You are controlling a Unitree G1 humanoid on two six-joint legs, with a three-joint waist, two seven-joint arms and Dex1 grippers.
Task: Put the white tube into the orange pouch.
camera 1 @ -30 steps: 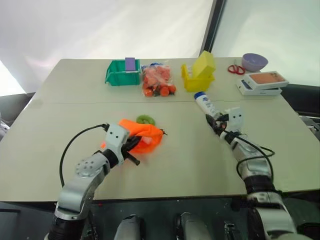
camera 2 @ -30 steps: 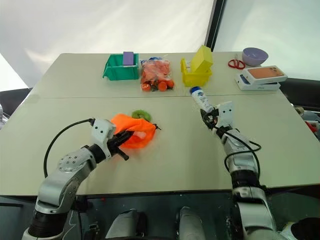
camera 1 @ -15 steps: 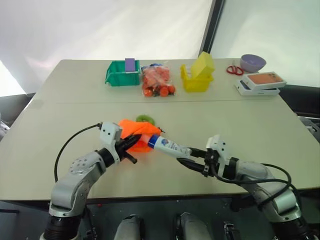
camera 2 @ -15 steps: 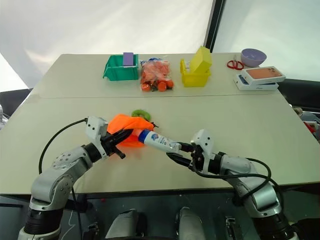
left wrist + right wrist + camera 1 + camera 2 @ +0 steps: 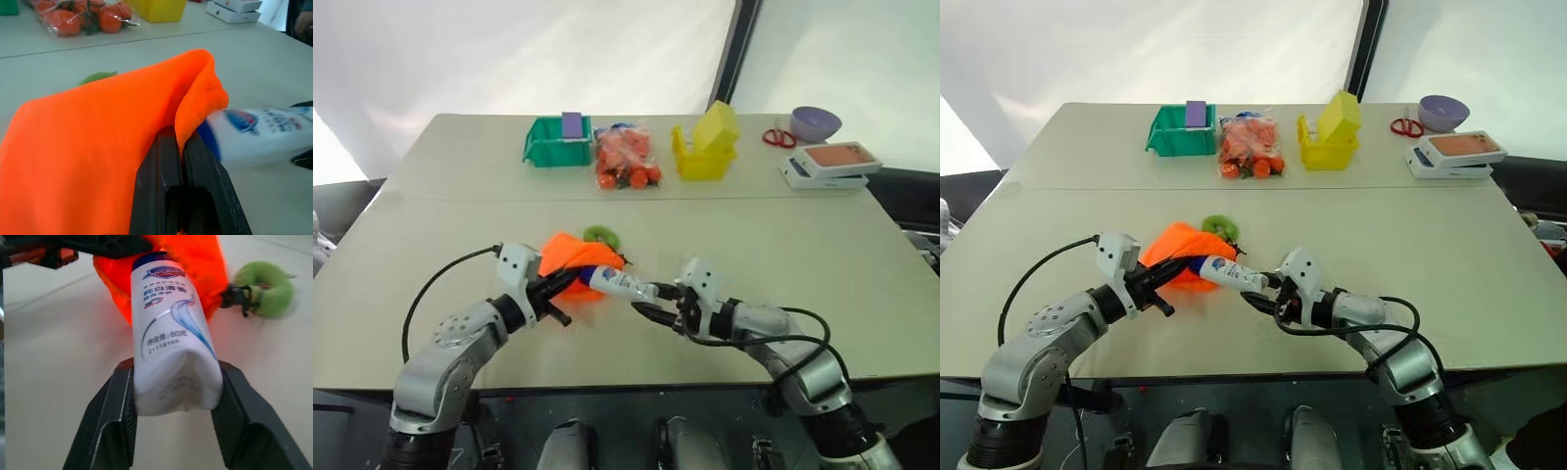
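A pale table [image 5: 431, 235] carries a green bin [image 5: 555, 145], bagged orange fruit [image 5: 625, 162], yellow box [image 5: 705, 147], purple bowl [image 5: 813, 122] and scissors [image 5: 776, 137].

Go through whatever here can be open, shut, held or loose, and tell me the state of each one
White tube: clamped at its crimped end, cap end entering the pouch.
Orange pouch: mouth edge pinched and lifted.
Left gripper: shut on the pouch fabric.
Right gripper: shut on the tube.
Lime-green ring: lying loose on the table.

On the table [image 5: 431, 235], the pouch [image 5: 570, 257] lies near the front with the tube [image 5: 619, 285] entering from its right, the ring [image 5: 599, 235] just behind, and bins well behind.
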